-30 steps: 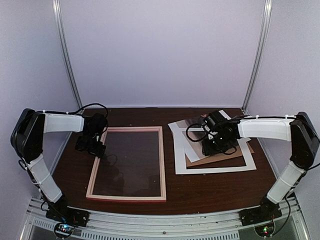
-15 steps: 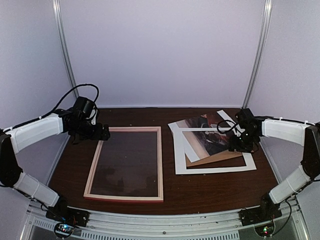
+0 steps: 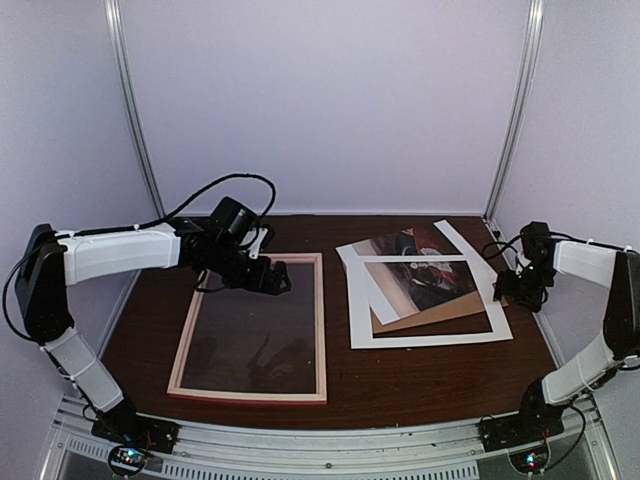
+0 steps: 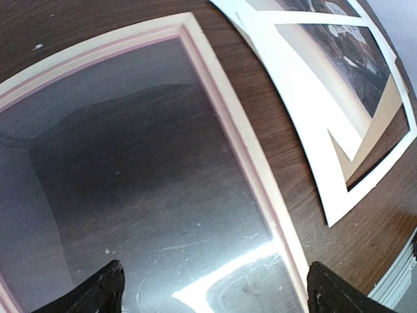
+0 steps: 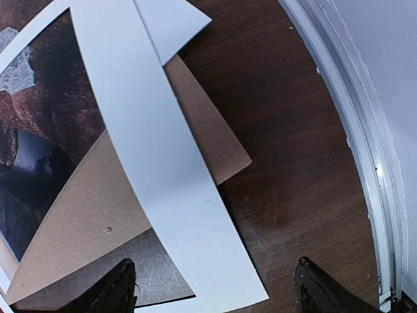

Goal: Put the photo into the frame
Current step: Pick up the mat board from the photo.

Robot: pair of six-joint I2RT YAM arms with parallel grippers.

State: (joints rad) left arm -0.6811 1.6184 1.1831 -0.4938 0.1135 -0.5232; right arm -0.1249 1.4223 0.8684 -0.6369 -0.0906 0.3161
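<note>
The frame (image 3: 322, 325), pale wood with a pink edge, lies flat left of centre, and a shiny pane fills its opening. My left gripper (image 3: 274, 281) hovers over the frame's upper part, open and empty. In the left wrist view it (image 4: 215, 295) is above the pane, near the frame's bar (image 4: 221, 104). The photo (image 3: 425, 278), dark with a white margin, lies to the right under a white mat. The right gripper (image 3: 508, 289) stands open at the mat's right edge. In the right wrist view it (image 5: 215, 288) holds nothing, with the photo (image 5: 39, 130) at the upper left.
A white mat border (image 3: 430, 336) lies over the photo and a brown backing board (image 3: 445, 311). The right wrist view shows the mat strip (image 5: 150, 163), the board (image 5: 98, 215) and a scratched clear sheet (image 5: 140, 270). A metal rail (image 5: 365, 150) edges the table at right.
The left arm swung right, from the frame's top-left corner to above its upper part. The right gripper drew back rightward off the stack to the mat's edge, and its jaws widened.
</note>
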